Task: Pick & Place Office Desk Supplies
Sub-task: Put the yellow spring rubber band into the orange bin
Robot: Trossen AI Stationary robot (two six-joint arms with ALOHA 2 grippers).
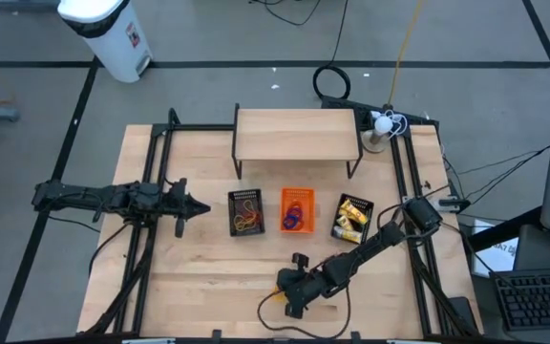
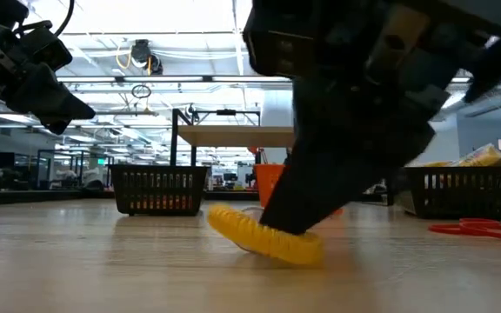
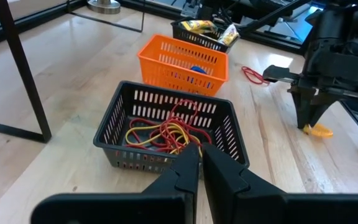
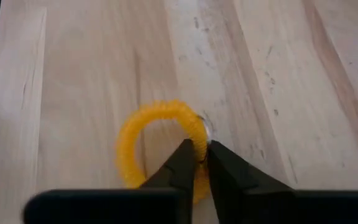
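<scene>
Yellow ring [image 4: 160, 140] pinched between right tool [image 4: 200, 155] tips.

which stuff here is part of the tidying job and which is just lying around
Job: yellow coil ring pinched by the right end effector; red rubber band loose on the table; bands in the black tray.
Lying about: wooden shelf, white bin.

Right end effector [image 4: 201, 163] pinched low at tabletop; left end effector [image 3: 201, 163] closed, raised.

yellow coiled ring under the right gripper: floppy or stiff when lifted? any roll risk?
Yellow coiled ring is thin and spiral-ribbed, so probably light and springy. Right gripper pinches one side only, so it will likely dangle. Lying flat on the table, it seems unlikely to roll.
</scene>
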